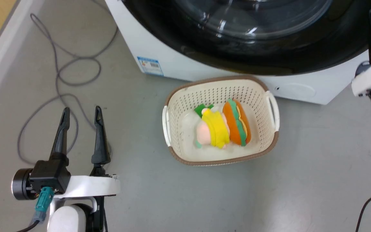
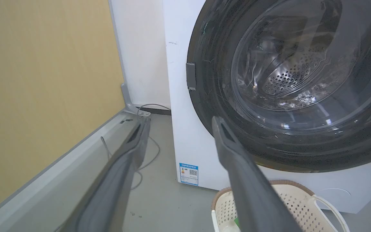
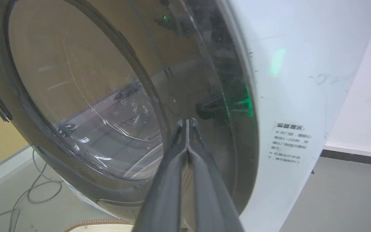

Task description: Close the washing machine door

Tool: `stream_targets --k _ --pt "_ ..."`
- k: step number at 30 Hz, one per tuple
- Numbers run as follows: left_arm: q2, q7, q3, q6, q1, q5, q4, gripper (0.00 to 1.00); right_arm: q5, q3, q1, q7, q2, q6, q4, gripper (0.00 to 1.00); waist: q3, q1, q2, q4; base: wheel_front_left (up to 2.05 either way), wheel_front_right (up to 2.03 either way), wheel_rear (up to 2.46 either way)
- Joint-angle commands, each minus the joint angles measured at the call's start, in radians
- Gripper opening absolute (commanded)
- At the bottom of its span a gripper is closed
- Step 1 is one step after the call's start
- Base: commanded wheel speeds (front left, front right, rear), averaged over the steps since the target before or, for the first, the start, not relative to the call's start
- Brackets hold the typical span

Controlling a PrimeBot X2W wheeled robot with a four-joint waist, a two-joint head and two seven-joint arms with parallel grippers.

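Grey floor [image 1: 204,193] runs up to a yellow wall [image 2: 43,80] on the left and carries one washing machine [image 1: 179,64], white and boxy, at the top of the head view. Its single washing machine door [image 1: 253,51] — wide black rim, bulging clear glass — lies against the machine's front, the steel drum showing through the glass in the left wrist view; whether it is latched I cannot tell.

One cream perforated basket [image 1: 188,100] stands on the floor just before the machine. Two grippers are in view. The left gripper [image 1: 81,111] hovers low over the floor, well left of the basket, jaws wide and holding nothing. The right gripper [image 3: 187,121] has its jaws pressed together, tips at the door's black rim near its right edge.

One grey cable [image 1: 56,74] loops across the floor. Two plush toys lie in the basket, touching — a burger [image 1: 237,122] and a yellow-and-pink one [image 1: 214,130], with something green partly under it. One small blue sticker [image 1: 150,66] sits low on the machine's front.
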Motion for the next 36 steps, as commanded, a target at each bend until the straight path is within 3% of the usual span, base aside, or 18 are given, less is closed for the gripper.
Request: stream_targets --k 1,7,14,24,25,27,28,36 --pt "-0.002 -0.004 0.005 0.008 0.008 0.009 0.006 1.0 -0.014 -0.016 0.038 -0.005 0.006 -0.001 -0.025 0.0 -0.026 -0.0001 0.0 -0.013 0.0 0.0 0.0" --pt "-0.002 -0.004 0.025 0.014 0.036 0.04 0.026 1.0 -0.106 -0.099 0.178 -0.005 0.043 -0.001 -0.207 0.0 -0.105 -0.0001 0.0 -0.056 0.0 0.0 0.0" --pt "-0.002 -0.004 0.037 0.015 0.082 0.067 0.044 1.0 -0.208 -0.176 0.389 -0.005 0.147 -0.001 -0.426 0.0 -0.204 -0.0001 0.0 -0.116 0.0 0.0 0.0" --pt "0.004 -0.004 0.04 0.019 0.169 0.088 0.068 1.0 -0.226 -0.187 0.639 -0.005 0.246 -0.001 -0.513 0.0 -0.322 -0.0001 0.0 -0.189 0.0 0.0 0.0" --pt "0.004 -0.004 0.038 0.019 0.177 0.089 0.073 1.0 -0.219 -0.185 0.657 -0.005 0.251 -0.001 -0.513 0.1 -0.33 -0.0001 0.0 -0.195 0.0 0.0 0.0" --pt "0.005 -0.004 0.035 0.019 0.191 0.091 0.08 1.0 -0.205 -0.175 0.693 -0.005 0.258 -0.001 -0.511 0.58 -0.344 -0.0001 0.0 -0.205 0.0 0.0 0.0" --pt "0.005 -0.004 0.031 0.019 0.2 0.091 0.086 1.0 -0.195 -0.169 0.72 -0.005 0.262 -0.001 -0.512 1.0 -0.352 -0.0001 0.0 -0.211 0.0 0.0 0.0" --pt "0.006 -0.004 0.025 0.018 0.221 0.088 0.103 1.0 -0.12 -0.15 0.831 -0.005 0.265 -0.001 -0.543 1.0 -0.382 -0.0001 0.0 -0.222 0.0 0.0 0.0"
